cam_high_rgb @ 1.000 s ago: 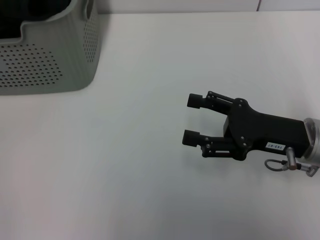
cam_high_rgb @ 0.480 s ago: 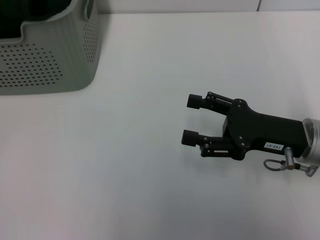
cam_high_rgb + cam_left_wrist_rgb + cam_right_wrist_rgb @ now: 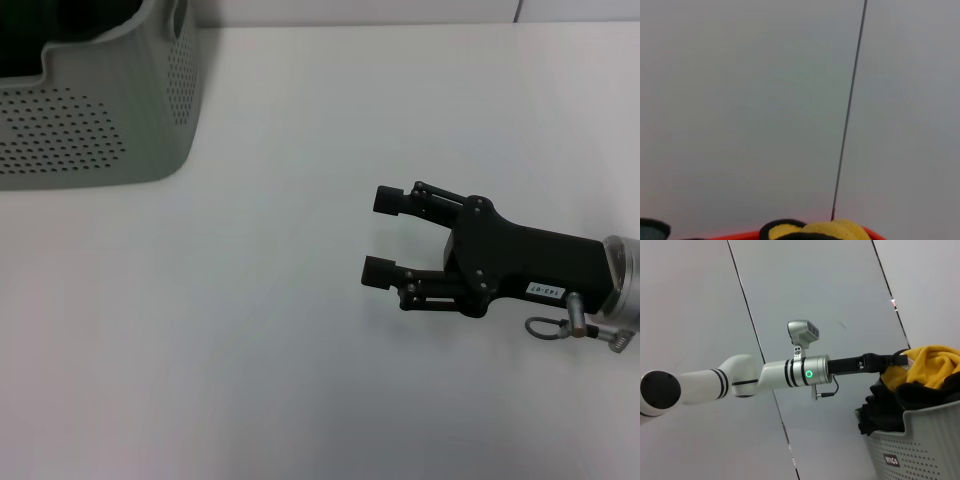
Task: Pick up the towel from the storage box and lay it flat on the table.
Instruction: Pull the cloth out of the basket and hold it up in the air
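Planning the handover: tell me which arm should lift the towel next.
Left, likely. The left gripper is already at the towel over the storage box; the right gripper hovers open above the table.

Yellow-and-dark towel bunched above the perforated storage box rim.

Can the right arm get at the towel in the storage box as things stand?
Probably not soon: the right gripper hovers open over the bare table, far from the storage box. The left gripper is already at the towel.
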Controlling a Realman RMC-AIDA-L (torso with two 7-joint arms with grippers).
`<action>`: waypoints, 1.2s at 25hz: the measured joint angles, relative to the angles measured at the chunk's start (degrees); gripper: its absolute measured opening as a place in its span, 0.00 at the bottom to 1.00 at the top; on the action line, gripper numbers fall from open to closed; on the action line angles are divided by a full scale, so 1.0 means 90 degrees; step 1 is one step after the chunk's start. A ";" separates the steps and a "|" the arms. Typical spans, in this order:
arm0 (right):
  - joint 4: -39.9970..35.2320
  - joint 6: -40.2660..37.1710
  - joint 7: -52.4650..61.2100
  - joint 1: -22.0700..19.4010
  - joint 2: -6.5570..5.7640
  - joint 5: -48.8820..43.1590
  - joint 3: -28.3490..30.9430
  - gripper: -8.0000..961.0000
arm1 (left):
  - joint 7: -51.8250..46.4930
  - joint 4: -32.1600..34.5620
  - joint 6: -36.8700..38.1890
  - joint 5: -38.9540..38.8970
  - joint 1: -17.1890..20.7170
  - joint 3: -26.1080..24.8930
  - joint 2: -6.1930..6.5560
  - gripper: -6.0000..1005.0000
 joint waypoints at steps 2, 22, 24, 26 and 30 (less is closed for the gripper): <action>0.0001 0.0000 0.0000 -0.0012 0.0000 0.0002 0.0018 0.92 | 0.0154 0.0009 0.0036 -0.0152 0.0023 -0.0009 -0.0069 0.12; -0.0144 -0.0947 -0.0401 -0.0146 -0.0127 -0.0030 0.1453 0.92 | 0.3020 -0.1233 0.4619 -0.4206 0.0576 0.0855 0.0057 0.01; -0.0182 -0.1019 -0.0437 -0.0015 -0.0151 -0.0071 0.1455 0.91 | 0.2745 -0.1319 0.4625 -0.4709 0.0636 0.0912 -0.0008 0.01; -0.0208 -0.1017 -0.0508 0.0029 -0.0152 -0.0140 0.1447 0.90 | 0.2667 -0.1334 0.4625 -0.4838 0.0649 0.0905 -0.0043 0.01; -0.0397 -0.0811 -0.1638 0.0093 0.0011 -0.0565 0.1456 0.87 | 0.2588 -0.1358 0.4620 -0.5138 0.0651 0.0864 -0.0256 0.01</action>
